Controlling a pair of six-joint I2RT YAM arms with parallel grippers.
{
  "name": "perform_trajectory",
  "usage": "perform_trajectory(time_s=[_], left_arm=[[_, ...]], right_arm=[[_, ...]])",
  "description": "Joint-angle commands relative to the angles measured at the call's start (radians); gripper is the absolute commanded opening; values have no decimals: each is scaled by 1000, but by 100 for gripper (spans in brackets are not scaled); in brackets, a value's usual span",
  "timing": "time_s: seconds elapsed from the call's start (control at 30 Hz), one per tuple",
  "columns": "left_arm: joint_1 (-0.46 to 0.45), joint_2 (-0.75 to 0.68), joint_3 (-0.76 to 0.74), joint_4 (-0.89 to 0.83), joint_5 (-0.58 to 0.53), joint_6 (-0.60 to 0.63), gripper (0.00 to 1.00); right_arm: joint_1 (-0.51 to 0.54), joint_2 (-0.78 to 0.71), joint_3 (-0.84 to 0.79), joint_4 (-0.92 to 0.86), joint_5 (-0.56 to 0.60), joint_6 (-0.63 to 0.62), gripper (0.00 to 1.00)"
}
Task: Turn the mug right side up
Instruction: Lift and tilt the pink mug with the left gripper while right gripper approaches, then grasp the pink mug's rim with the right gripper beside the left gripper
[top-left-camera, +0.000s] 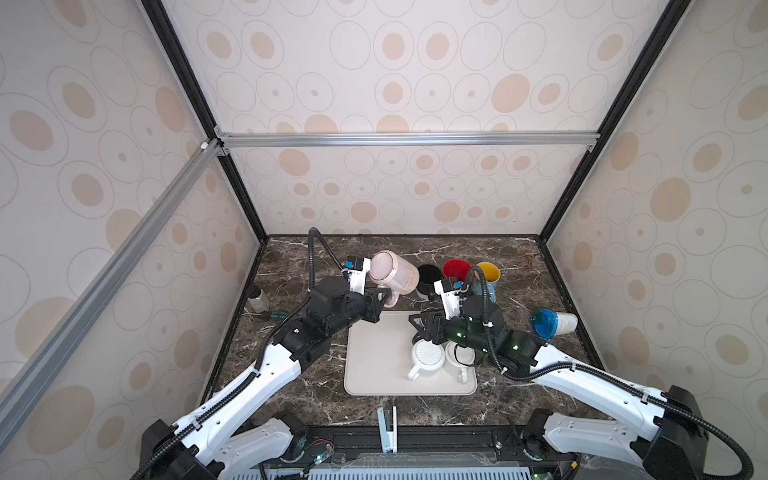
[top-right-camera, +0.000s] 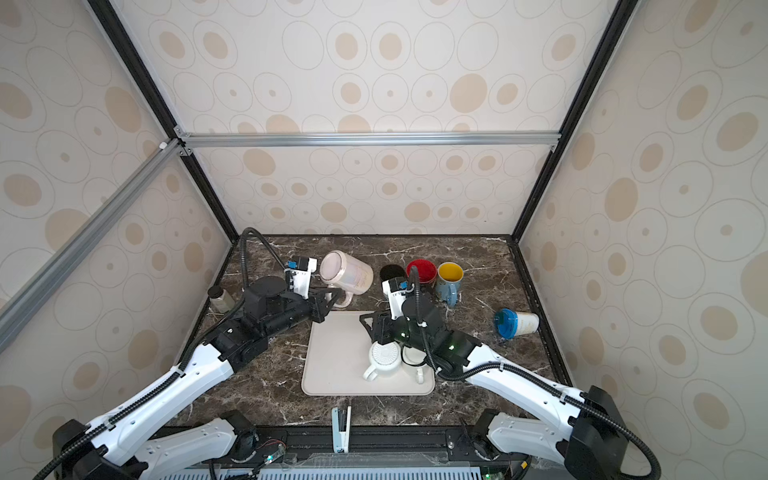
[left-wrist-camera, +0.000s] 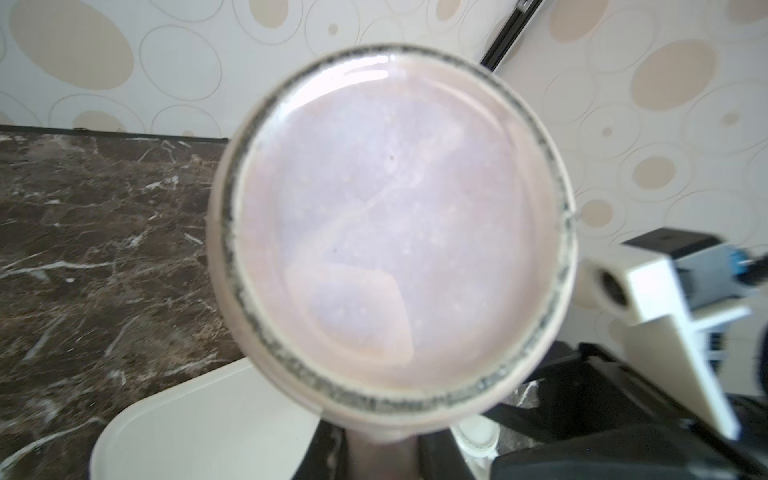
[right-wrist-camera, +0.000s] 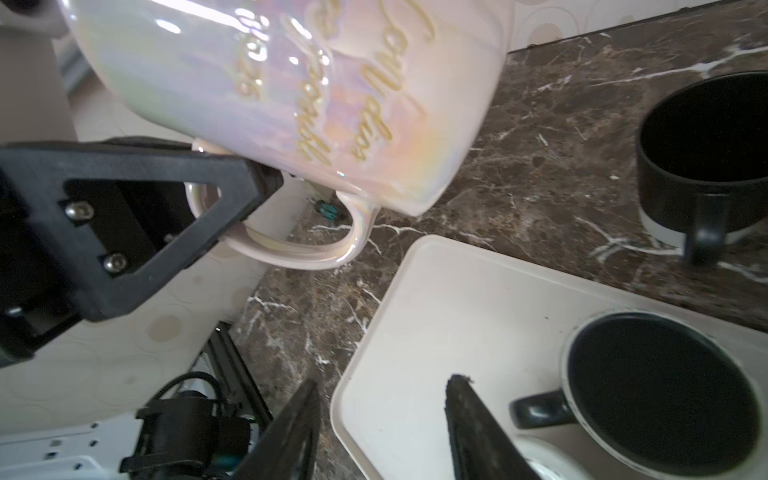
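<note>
Left hand (top-left-camera: 384, 298) is clenched on the handle (right-wrist-camera: 324, 253) of the pink mug (top-left-camera: 395, 272), its black fingers (right-wrist-camera: 245, 183) pinching the loop close to where it joins the body. Gripping the handle rather than the wide body probably gives the wrist a lever to roll the mug about. The mug hangs clear of the bench (top-left-camera: 291, 374), just beyond the hand, lying roughly on its side. Its glazed base (left-wrist-camera: 395, 232) faces back at the left wrist camera and its mouth points away, to the hand's right. I judge the turn to be about half made, since the mouth has to come up before the mug can be set down.

Just this side of the hand lies the pale tray (top-left-camera: 374, 353). The part nearest the hand is bare, which makes it a likely landing spot. Across the tray, to the hand's right, the right hand (top-left-camera: 419, 326) hovers low with its jaws apart and nothing between them. It is apart from the mug, probably so as not to hinder the roll. Close under it, two white mugs (top-left-camera: 428, 357) sit together on the tray's corner farthest from the left hand; one shows its ribbed underside.

Farther right and beyond the held mug, a black mug (top-left-camera: 429, 276), a red mug (top-left-camera: 456, 269) and a blue mug (top-left-camera: 488, 274) with a yellow inside stand mouth-up in a row. The black one is near the pink mug's mouth, so a wide swing that way could knock it.
</note>
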Motion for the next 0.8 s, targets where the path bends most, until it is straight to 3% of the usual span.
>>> perform_trajectory(time_s=[0.0, 0.4, 0.57, 0.77], left_arm=[[15, -62, 9, 238, 79, -93, 0], [31, -93, -81, 515, 230, -300, 0], [30, -100, -93, 558, 230, -329, 0], [37, -116, -97, 551, 218, -320, 0]], right_arm=[[-33, -17, -54, 301, -182, 118, 53], [-94, 65, -109, 756, -360, 317, 56], [-105, 105, -85, 806, -388, 370, 56], [-105, 43, -99, 751, -362, 341, 56]])
